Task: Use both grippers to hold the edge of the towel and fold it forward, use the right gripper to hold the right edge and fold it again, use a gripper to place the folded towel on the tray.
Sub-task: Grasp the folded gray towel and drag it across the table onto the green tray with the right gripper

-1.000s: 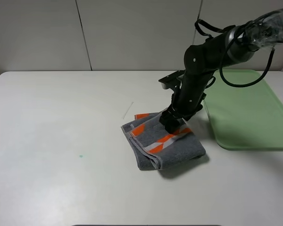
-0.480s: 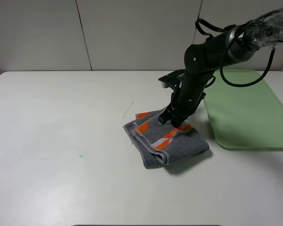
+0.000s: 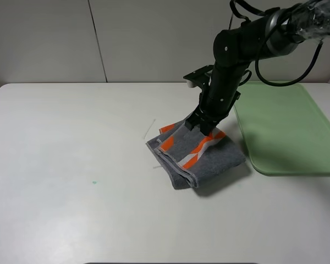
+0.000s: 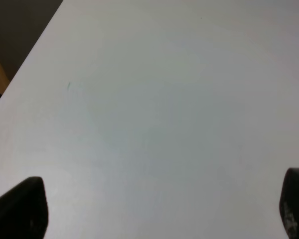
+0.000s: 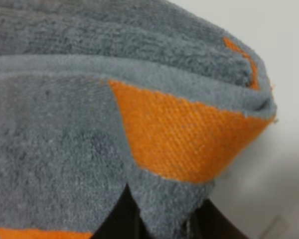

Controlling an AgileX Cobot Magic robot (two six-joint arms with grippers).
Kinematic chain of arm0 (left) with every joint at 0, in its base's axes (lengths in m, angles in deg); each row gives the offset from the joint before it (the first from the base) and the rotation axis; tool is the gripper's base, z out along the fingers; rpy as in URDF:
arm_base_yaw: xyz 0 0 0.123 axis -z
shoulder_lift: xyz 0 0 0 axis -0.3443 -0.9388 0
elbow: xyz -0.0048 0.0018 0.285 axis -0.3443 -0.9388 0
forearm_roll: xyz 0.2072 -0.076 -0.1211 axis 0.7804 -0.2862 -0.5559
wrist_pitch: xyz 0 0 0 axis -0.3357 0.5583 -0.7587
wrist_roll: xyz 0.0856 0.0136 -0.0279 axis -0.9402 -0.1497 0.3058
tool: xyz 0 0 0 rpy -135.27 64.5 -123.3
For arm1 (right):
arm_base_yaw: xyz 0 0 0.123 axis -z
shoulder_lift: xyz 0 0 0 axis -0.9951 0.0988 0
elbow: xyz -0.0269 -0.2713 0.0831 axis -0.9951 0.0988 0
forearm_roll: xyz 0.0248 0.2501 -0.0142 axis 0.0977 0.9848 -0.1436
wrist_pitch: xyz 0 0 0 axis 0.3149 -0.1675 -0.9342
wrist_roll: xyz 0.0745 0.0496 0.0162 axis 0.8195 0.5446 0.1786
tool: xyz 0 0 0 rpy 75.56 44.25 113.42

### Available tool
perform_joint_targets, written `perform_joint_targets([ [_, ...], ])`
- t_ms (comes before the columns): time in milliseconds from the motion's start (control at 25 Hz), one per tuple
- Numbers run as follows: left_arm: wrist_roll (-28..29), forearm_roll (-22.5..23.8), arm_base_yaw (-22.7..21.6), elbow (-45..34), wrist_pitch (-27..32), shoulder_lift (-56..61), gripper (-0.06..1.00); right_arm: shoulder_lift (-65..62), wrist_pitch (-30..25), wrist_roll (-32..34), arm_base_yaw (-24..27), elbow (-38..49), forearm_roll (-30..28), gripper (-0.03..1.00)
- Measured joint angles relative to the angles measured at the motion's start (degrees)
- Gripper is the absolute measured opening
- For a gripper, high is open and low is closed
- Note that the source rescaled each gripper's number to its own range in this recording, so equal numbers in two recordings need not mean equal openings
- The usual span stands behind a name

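The right hand point(image 3: 204, 127) has risen since a second ago and now sits higher over the surface point(image 3: 71, 165), and the towel point(image 3: 201, 157) has come up and shifted with it toward the tray point(image 3: 289, 129). Its far edge is lifted off the surface, while a second ago the cloth lay flatter. The hand, wider then, is now narrow and pinched on the towel's upper fold, as the right wrist view shows grey terry point(image 5: 55, 149) and an orange patch bunched between its dark fingers point(image 5: 122, 216).

There is one towel, folded, hanging just below and in front of the right hand with its near part on the surface. One tray lies just beside that hand, apart from the towel. Two hands: the left hand point(image 4: 162, 214) spreads wide over bare surface point(image 4: 154, 99), holding nothing.
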Motion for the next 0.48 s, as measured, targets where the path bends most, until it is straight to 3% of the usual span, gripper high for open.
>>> perform_joint_targets([
  [480, 0.00, 0.00, 0.00, 0.00, 0.00, 0.00, 0.93, 0.00, -3.63, 0.05, 7.89, -3.71, -0.49, 0.12],
])
